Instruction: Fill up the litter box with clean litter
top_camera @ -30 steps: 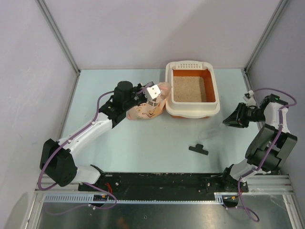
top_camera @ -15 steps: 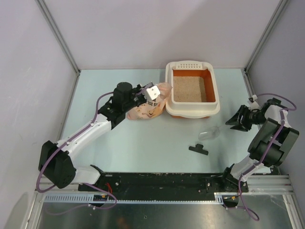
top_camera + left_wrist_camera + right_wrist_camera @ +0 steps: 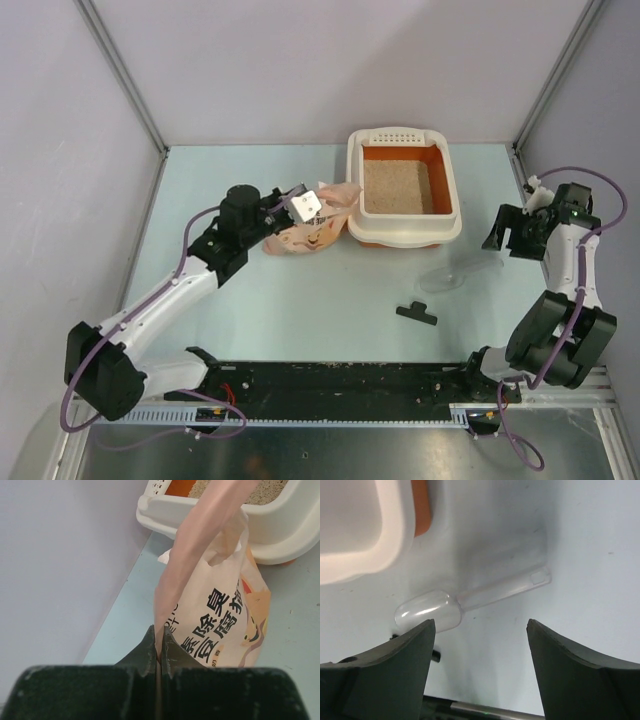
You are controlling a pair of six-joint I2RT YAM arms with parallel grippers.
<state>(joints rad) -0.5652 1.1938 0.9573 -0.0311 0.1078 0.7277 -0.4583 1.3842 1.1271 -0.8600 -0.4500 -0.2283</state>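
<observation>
The litter box (image 3: 404,230) is smooth moulded plastic, its cream rim faintly glossy. Inside it, the litter (image 3: 395,188) looks fine, grainy and matt. Left of the litter box, the bag (image 3: 220,615) is thin, soft, creased film with a dull sheen. Near the litter box's front right corner, a clear glossy plastic scoop (image 3: 427,611) lies on the smooth matt table (image 3: 320,300).

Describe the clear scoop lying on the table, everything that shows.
The scoop is clear, glassy-looking plastic: a rounded bowl and a long flat handle with a small slot near its end. It looks empty and lies flat on the table, off the litter box's near right corner, apart from it. The right claw hangs open above it, touching nothing.
</observation>
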